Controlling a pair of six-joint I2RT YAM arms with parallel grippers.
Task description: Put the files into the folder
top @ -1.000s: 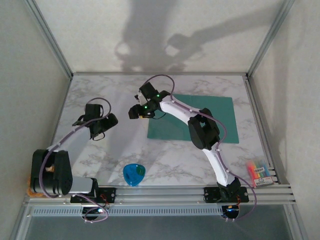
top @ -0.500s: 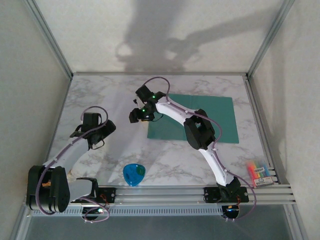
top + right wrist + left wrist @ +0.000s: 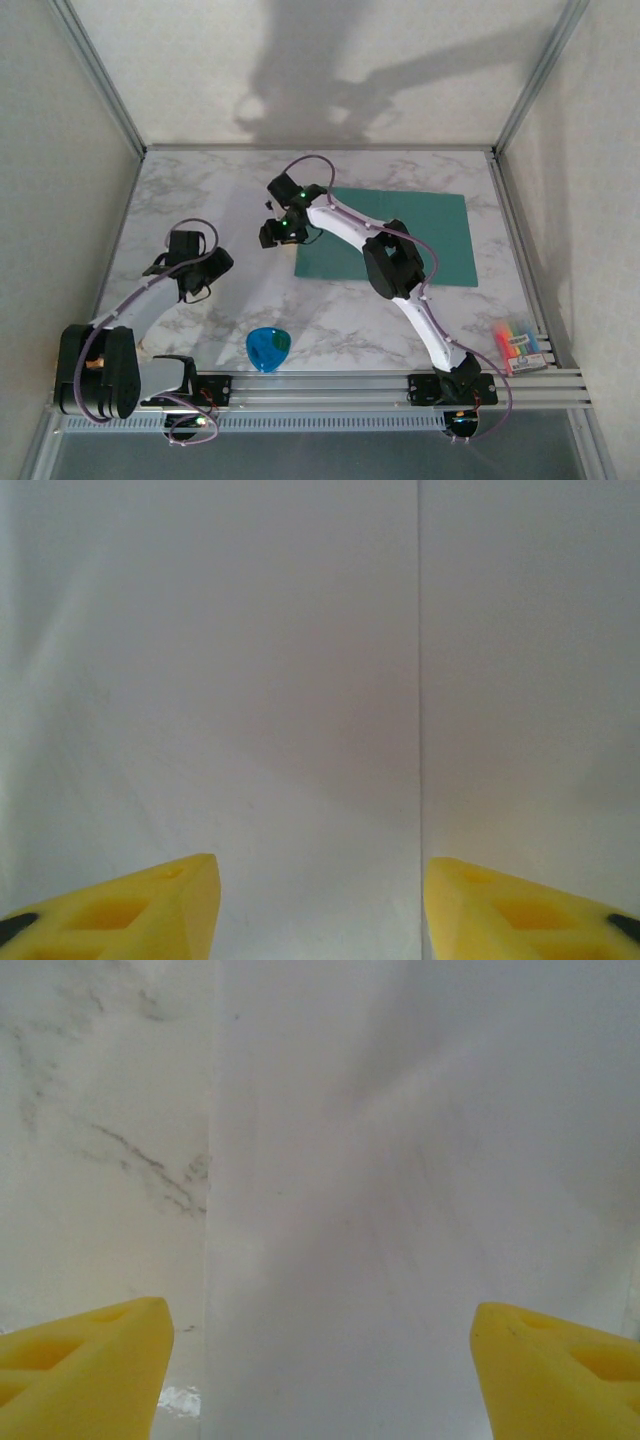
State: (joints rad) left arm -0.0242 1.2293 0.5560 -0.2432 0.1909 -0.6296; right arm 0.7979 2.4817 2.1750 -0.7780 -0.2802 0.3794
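- Left wrist camera first: the left gripper [image 3: 320, 1365] has its jaws spread wide. The yellow fingertips [image 3: 85, 1360] sit at the two bottom corners with nothing pinched between them.
- The files [image 3: 400, 1190] lie flat and pale straight ahead of those open jaws and fill the gap between them.
- The sheet's long edge runs straight away from the jaws, just inside the left-hand fingertip. Bare marble tabletop [image 3: 100, 1110] shows beyond that edge, ahead of that fingertip.
- Over to the right wrist camera: the right gripper [image 3: 320, 900] is also parted, though less widely, and holds nothing.
- Plain white paper spreads ahead of and between its fingertips. A thin straight line runs away from the jaws, just inside the right-hand tip. I cannot tell whether it is one sheet's edge lying on another.
- From above, the two grippers face each other across a pale patch of table, and the white sheets are hard to pick out there against the marble.
- The folder [image 3: 420, 235] lies flat and teal behind the right gripper, its near corner just beside those jaws. The right arm [image 3: 385, 262] stretches across it.
- A blue cup [image 3: 268, 347] sits well apart from both sets of jaws, back toward the arm bases.
- A pack of markers [image 3: 518, 345] rests far off behind the right gripper, at the table's edge.
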